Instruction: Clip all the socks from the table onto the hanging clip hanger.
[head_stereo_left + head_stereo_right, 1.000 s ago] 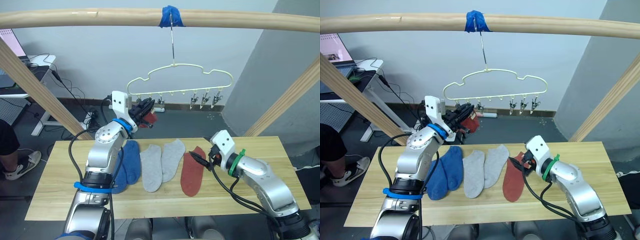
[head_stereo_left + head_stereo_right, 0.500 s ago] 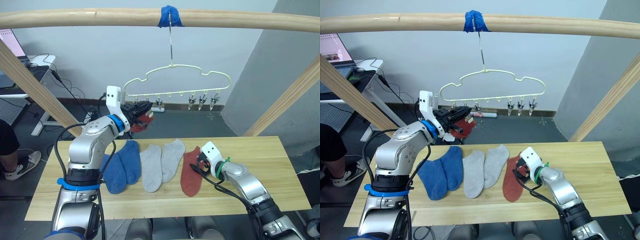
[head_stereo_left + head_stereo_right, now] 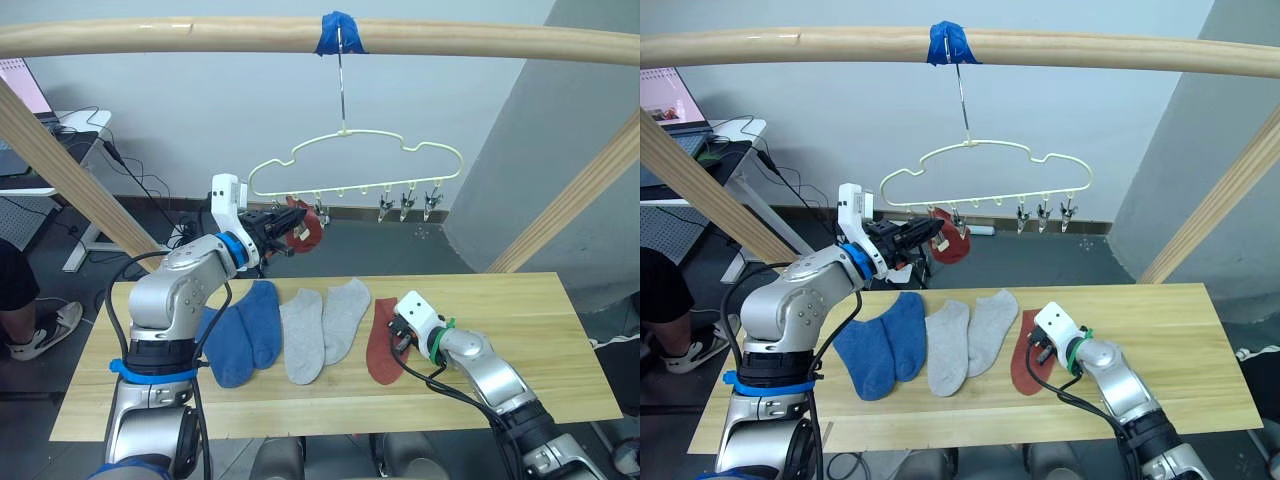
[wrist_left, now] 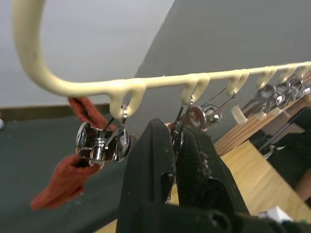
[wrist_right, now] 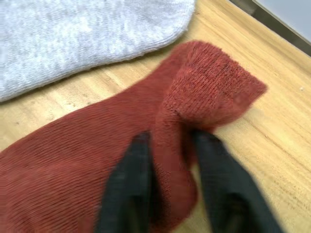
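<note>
On the table (image 3: 520, 300) lie 2 blue socks (image 3: 243, 330), 2 grey socks (image 3: 322, 325) and 1 red sock (image 3: 381, 340). The right gripper (image 5: 170, 194) pinches its bunched edge. Above, at the clip hanger (image 3: 355, 170), the left gripper (image 4: 176, 145) is closed beside another red sock (image 3: 308, 226).

The left end effector (image 3: 288, 219) is closed on a clip of the clip hanger, beside the hanging rust red sock (image 3: 309, 229)

Silver arms, black fingers (image 4: 194, 160), black cables, blue and green wrist bands.
</note>
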`<state>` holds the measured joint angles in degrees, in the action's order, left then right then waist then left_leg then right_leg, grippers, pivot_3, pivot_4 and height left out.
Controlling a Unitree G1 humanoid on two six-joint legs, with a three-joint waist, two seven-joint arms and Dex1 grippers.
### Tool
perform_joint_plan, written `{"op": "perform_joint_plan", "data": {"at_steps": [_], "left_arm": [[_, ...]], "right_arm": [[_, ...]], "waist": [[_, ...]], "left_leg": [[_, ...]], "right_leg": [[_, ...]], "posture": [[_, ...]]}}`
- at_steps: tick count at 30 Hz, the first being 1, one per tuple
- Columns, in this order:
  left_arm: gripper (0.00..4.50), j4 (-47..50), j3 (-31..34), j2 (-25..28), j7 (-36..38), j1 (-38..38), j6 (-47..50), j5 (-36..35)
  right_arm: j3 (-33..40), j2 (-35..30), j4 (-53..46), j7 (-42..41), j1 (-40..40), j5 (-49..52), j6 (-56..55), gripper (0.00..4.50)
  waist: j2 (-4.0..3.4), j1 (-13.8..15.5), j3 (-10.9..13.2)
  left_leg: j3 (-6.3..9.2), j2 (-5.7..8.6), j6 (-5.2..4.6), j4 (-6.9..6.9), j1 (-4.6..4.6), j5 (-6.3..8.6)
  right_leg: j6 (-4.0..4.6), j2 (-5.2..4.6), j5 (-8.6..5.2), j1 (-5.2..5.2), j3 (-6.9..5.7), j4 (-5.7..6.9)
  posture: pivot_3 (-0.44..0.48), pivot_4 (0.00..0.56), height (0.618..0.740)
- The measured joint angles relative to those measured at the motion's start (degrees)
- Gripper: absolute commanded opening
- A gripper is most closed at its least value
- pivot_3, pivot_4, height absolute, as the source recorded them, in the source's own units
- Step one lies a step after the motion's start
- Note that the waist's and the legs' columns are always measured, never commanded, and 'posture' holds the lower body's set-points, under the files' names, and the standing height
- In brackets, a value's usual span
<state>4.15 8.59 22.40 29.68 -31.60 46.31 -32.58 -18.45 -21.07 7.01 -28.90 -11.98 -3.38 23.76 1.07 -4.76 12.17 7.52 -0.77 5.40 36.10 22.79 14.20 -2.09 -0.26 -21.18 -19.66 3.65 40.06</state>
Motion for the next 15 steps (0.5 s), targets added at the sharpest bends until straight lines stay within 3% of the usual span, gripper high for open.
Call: {"op": "perform_joint_plan", "data": {"at_steps": [8, 15], "left_arm": [[0.12, -2.8, 9.0, -0.6, -1.5, -2.5, 18.3, -15.3], [0.12, -5.0, 14.1, -1.4, -5.3, -4.2, 26.5, -21.9]], "right_arm": [[2.3, -2.2, -20.3, -8.9, 2.3, 9.7, 9.7, 0.03], [3.5, 0.3, -29.3, -8.4, -4.2, 14.8, 21.1, 0.03]], "waist": [[-0.05, -0.2, 0.0], [-0.03, -0.3, 0.1]], "left_leg": [[0.05, -0.03, 0.00, -0.01, -0.01, 0.00], [0.04, -0.02, 0.01, -0.01, -0.02, 0.00]], "right_leg": [[0.00, 0.04, 0.00, 0.01, -0.04, 0.03], [0.00, 0.03, 0.00, 0.00, -0.02, 0.00]], "posture": [[-0.051, 0.215, 0.740], [-0.056, 0.216, 0.740]]}}
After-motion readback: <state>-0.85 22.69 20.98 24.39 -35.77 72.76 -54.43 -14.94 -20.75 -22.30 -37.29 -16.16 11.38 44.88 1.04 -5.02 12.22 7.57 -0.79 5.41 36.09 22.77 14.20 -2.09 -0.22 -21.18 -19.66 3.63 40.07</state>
